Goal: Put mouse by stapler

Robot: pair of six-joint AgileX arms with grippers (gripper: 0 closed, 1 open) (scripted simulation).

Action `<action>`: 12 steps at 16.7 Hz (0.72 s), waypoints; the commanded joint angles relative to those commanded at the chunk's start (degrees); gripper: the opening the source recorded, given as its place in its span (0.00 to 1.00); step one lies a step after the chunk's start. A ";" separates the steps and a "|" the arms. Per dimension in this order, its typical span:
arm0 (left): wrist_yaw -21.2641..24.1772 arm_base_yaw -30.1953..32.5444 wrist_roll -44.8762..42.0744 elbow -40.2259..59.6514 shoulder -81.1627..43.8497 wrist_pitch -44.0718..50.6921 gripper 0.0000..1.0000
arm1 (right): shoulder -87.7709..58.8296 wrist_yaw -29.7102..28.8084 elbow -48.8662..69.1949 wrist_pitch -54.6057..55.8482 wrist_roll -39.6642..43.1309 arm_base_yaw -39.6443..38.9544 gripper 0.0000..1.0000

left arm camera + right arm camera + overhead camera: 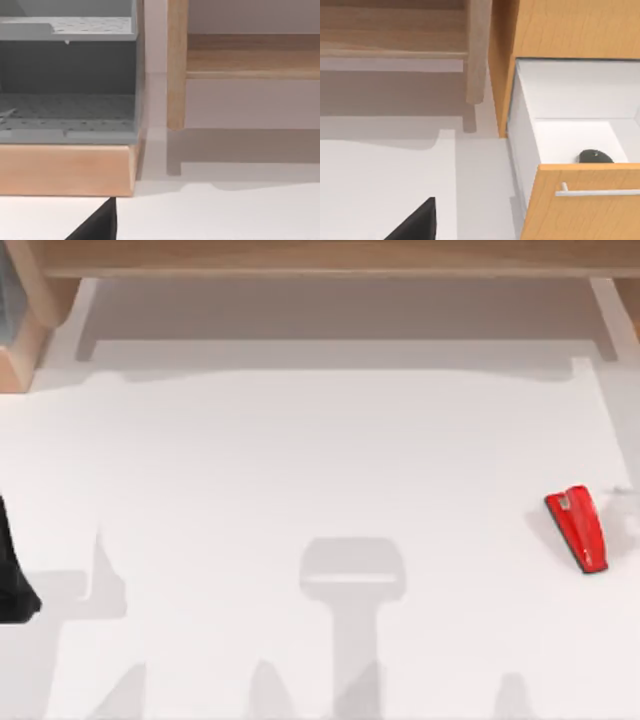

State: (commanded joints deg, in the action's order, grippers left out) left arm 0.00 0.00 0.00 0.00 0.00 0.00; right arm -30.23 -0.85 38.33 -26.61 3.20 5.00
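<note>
Left gripper [97, 225]: parked at the surface's left edge; grip state cannot be told.
Right gripper [415, 225]: grip state cannot be told.
Mouse [595, 156]: small, dark, rounded; lies inside the open drawer [580, 200]. Probably light, rigid, smooth; best pinched across its sides.
Stapler [578, 527]: red wedge, near the surface's [300, 470] right edge.
</note>
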 joint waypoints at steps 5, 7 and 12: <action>0.00 0.00 0.00 0.00 0.00 0.00 1.00 | -28.21 -0.15 34.65 -18.43 3.43 4.53 1.00; 0.00 0.00 0.00 0.00 0.00 0.00 1.00 | -41.25 -0.11 47.93 -25.27 5.07 6.67 1.00; 0.00 0.00 0.00 0.00 0.00 0.00 1.00 | -74.81 0.41 74.31 -39.33 9.51 11.67 1.00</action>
State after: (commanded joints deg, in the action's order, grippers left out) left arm 0.00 0.00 0.00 0.00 0.00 0.00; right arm -105.03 -0.44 112.64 -65.94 12.71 16.67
